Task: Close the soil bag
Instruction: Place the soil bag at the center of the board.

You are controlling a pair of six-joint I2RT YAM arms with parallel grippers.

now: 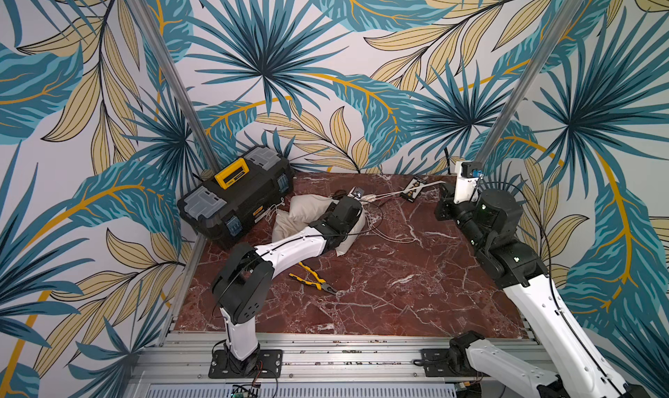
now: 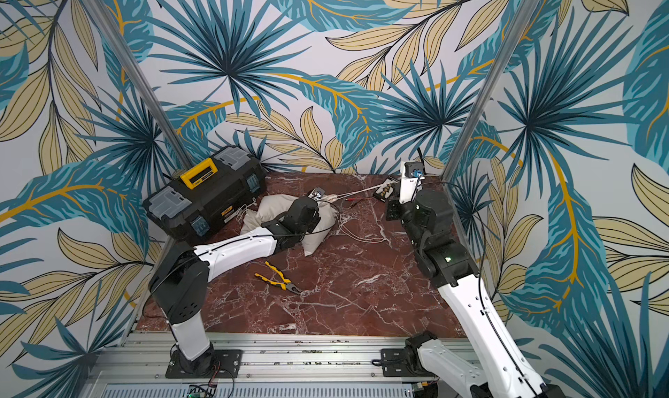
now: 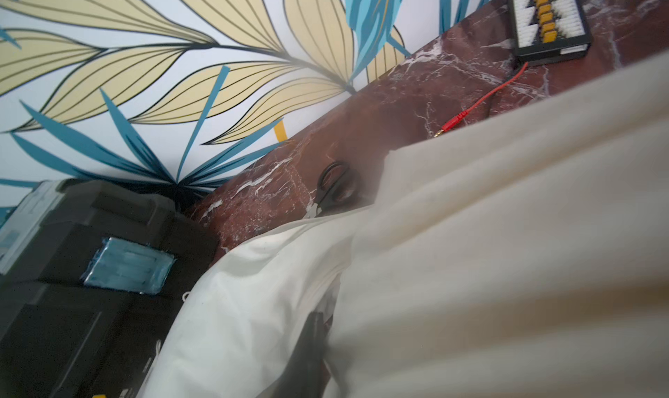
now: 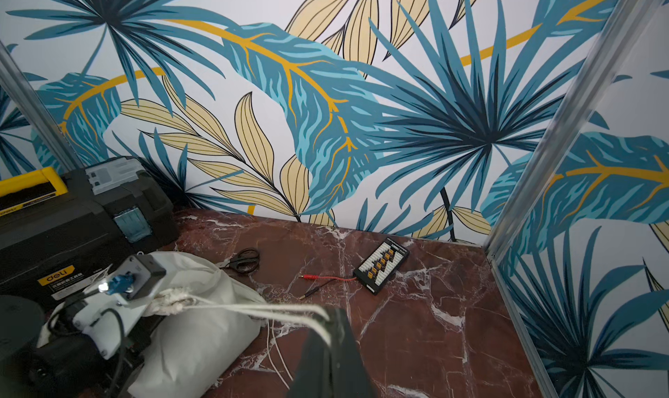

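Red marble table (image 1: 398, 291) under leaf-print walls, with the black toolbox (image 1: 235, 197) in the far corner as my mark. Just beside the toolbox lies the soil bag (image 1: 307, 206) — a cream cloth sack slumped on its side, its gathered neck (image 4: 170, 300) pointing away from the toolbox. My left gripper (image 1: 358, 206) sits on the bag at that neck; cloth fills the left wrist view, so though its jaws are nearly shut, I cannot tell whether they pinch fabric. My right gripper (image 4: 327, 322) is well past the bag from the toolbox, pinched tight on the white drawstring (image 4: 253, 307), which runs taut and straight from the neck to it. That line is what matters: I judge the next pull should follow the cord, directly away from the toolbox, while the left arm — the nearer one — pins the bag so the mouth cinches rather than the sack sliding.
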